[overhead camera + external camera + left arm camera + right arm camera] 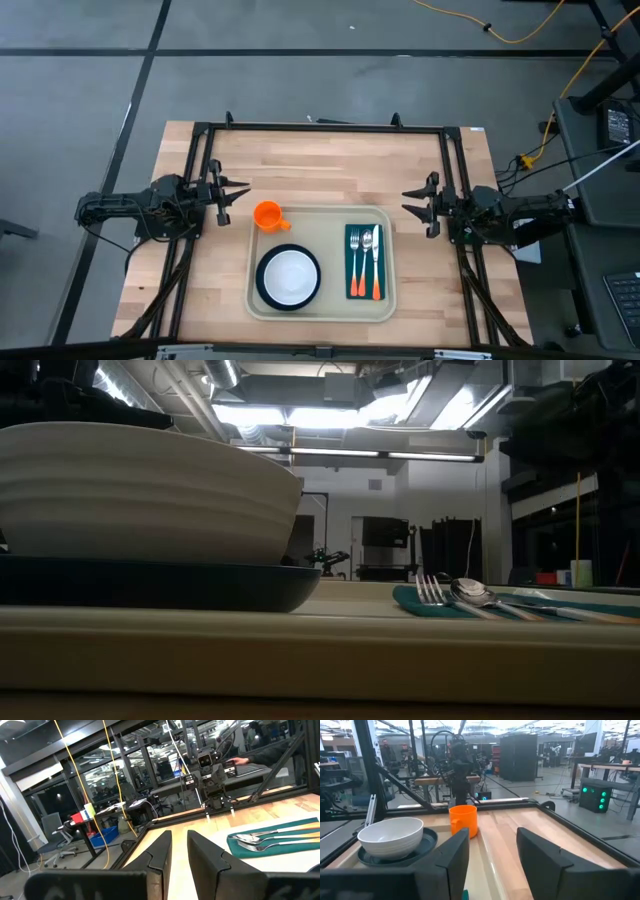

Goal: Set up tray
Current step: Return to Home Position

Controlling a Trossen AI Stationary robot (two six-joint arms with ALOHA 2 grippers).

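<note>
The beige tray lies at the table's near middle. On it a white bowl sits in a dark plate, and a green napkin carries a fork, spoon and knife. An orange cup stands at the tray's far left corner; I cannot tell whether it is inside the rim. My left gripper is open, left of the cup. My right gripper is open, right of the tray. The bowl and cup show in the right wrist view, and the cutlery in the left wrist view.
A black frame runs along the table's far edge and down both sides behind the arms. Bare wood lies between the tray and the far edge. In the low view the tray's near rim fills the foreground.
</note>
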